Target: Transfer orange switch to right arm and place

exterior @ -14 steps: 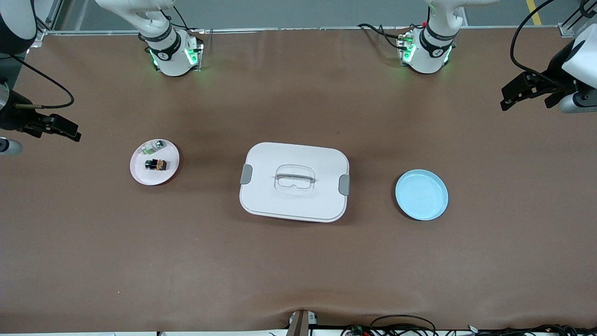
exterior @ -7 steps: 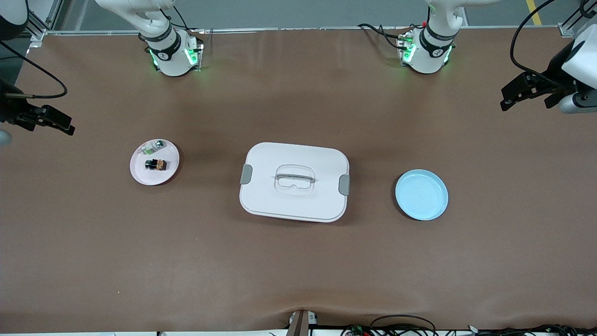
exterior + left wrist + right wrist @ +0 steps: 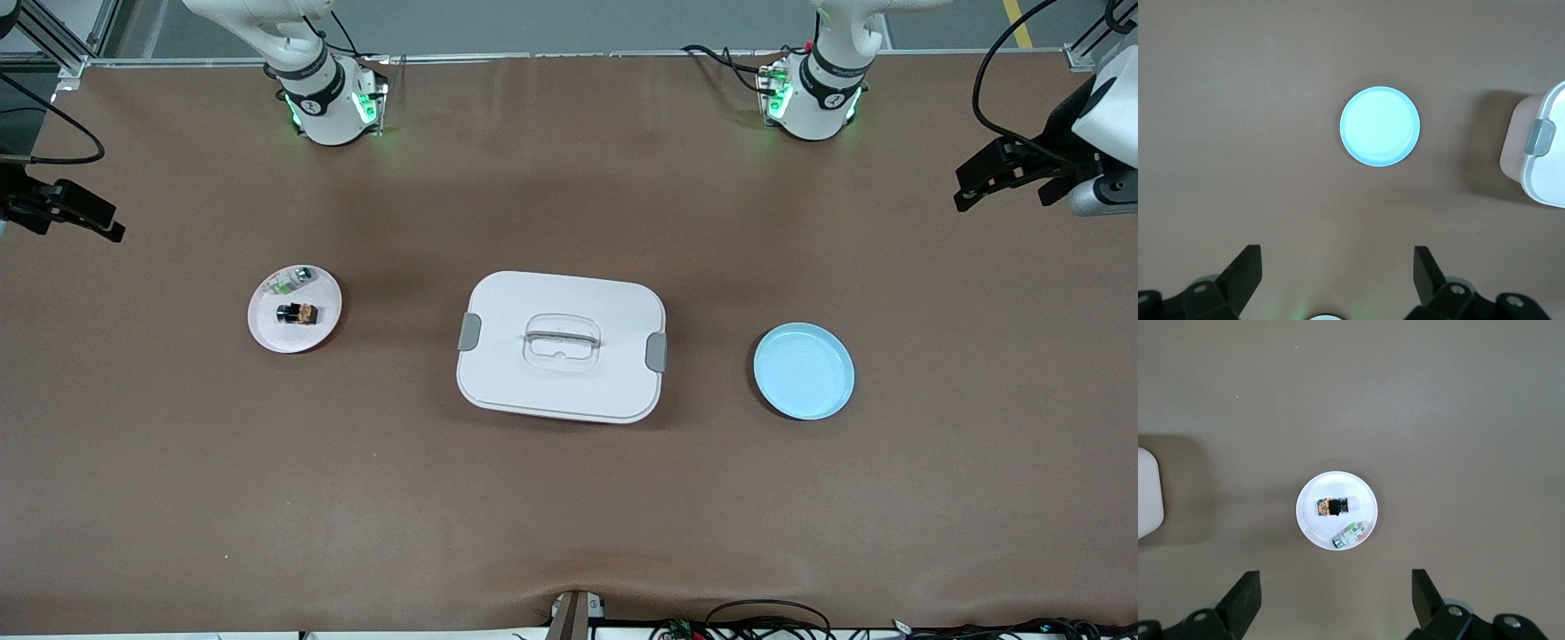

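The orange switch (image 3: 297, 313) (image 3: 1331, 507) is a tiny black block with an orange middle. It lies on a small white plate (image 3: 307, 340) (image 3: 1315, 523) toward the right arm's end of the table. My right gripper (image 3: 98, 222) (image 3: 1336, 587) hangs open and empty, high over the table's edge at that end, well apart from the plate. My left gripper (image 3: 973, 182) (image 3: 1338, 263) is also open and empty, and it waits high over the left arm's end of the table.
A green-and-white part (image 3: 292, 279) (image 3: 1350, 535) shares the white plate with the switch. A white lidded box (image 3: 561, 391) (image 3: 1541, 167) with a handle sits mid-table. An empty light blue plate (image 3: 804, 371) (image 3: 1379, 127) lies toward the left arm's end.
My right gripper has drifted outward toward the table's end and toward the robots' bases, away from the white plate. The left arm and the objects have not moved.
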You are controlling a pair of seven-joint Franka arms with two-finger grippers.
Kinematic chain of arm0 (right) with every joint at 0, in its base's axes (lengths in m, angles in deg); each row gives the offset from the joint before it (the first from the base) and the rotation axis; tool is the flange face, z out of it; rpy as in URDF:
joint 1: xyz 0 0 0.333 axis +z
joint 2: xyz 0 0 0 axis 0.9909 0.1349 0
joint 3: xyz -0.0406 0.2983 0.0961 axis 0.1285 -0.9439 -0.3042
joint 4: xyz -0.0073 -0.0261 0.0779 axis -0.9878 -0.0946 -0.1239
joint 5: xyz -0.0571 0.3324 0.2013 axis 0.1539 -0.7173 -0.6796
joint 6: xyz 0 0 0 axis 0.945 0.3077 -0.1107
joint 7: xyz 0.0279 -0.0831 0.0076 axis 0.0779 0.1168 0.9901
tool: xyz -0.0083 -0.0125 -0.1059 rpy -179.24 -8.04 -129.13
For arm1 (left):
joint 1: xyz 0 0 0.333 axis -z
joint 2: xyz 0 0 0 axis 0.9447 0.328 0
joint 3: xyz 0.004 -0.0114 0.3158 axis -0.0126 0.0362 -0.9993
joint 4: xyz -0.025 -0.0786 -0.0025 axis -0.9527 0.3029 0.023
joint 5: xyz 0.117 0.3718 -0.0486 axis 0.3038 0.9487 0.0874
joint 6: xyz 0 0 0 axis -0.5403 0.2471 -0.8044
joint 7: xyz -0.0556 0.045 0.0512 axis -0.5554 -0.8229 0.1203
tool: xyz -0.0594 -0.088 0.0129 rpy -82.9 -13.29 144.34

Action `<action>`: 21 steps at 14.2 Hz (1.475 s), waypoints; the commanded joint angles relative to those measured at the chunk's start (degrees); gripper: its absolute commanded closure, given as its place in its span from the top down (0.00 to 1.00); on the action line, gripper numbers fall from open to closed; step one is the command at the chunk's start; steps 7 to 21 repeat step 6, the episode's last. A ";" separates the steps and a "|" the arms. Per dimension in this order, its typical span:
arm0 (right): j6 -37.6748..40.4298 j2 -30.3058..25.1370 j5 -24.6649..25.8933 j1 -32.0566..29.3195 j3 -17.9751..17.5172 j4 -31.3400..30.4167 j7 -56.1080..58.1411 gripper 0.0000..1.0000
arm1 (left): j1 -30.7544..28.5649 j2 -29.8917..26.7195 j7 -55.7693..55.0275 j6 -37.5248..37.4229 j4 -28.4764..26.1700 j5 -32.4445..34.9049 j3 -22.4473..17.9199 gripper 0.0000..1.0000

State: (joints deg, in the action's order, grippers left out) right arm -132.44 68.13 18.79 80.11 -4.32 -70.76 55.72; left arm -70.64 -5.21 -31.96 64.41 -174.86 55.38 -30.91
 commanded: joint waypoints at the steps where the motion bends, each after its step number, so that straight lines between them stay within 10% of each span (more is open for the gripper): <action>1: 1.97 -0.24 -1.09 -1.03 -0.43 1.20 1.06 1.00 | -0.04 0.55 -1.08 -0.61 1.54 -0.12 0.26 1.00; 21: 1.36 0.11 -1.18 -0.68 -0.61 1.56 1.06 1.00 | -0.48 0.55 -0.38 -0.61 1.46 0.05 0.17 1.00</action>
